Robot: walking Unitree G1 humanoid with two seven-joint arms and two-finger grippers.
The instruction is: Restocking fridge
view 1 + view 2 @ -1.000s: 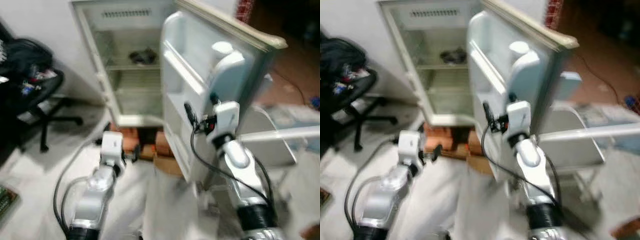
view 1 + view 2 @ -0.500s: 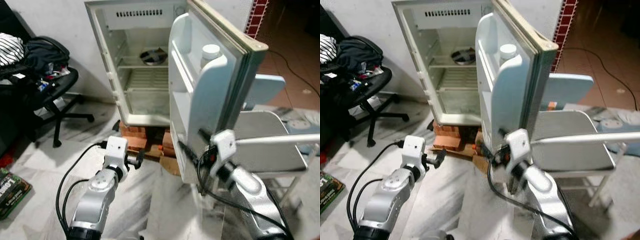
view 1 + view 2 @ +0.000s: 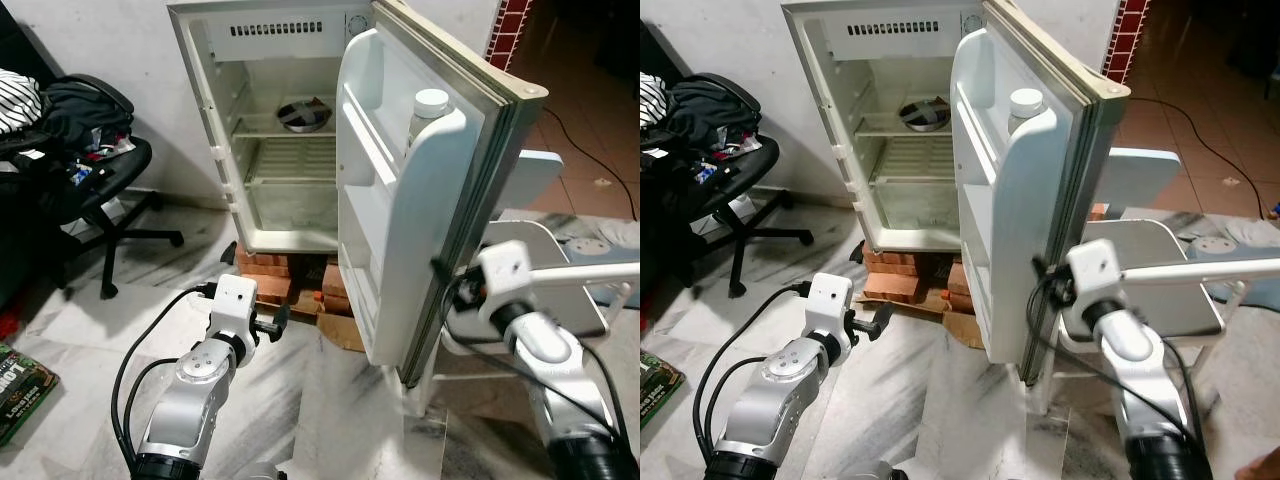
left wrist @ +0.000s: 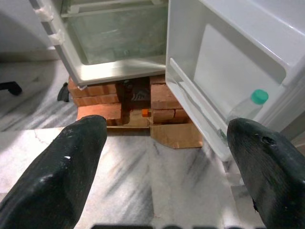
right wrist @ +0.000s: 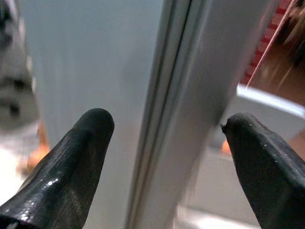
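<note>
Right gripper (image 5: 162, 138) spread wide, one black finger (image 5: 71, 162) on the inner face of the fridge door (image 3: 420, 200) and the other on the outer face, straddling the door's free edge low down, at the right of the scene. Nothing clamped; whether either pad touches the door cannot be told. Left gripper (image 4: 157, 167) also spread and empty, held low near the floor on the left, aimed at the fridge (image 3: 270, 130) and the stack of bricks (image 3: 270, 285) propping it up.

Door swung well open toward the robot. A white-capped bottle (image 3: 428, 108) stands in the top door shelf, a small green-capped bottle (image 4: 248, 107) in the bottom one. Far inside, on the upper wire shelf, a round dark dish (image 3: 305, 112). Lower compartment bare.

Door likely light, stiff and free-swinging on its hinge, with smooth painted metal outside and slick plastic inside, so prone to slipping through the fingers. Best taken at the free edge, where the right gripper sits, and pushed or pulled slowly. Fridge perched on loose bricks, so probably apt to rock under a hard tug. Bottles probably light, smooth plastic; best gripped round the body below the cap.

Office chair (image 3: 90, 190) piled with clothes far left; white folding chair (image 3: 560, 290) just right of the door.
</note>
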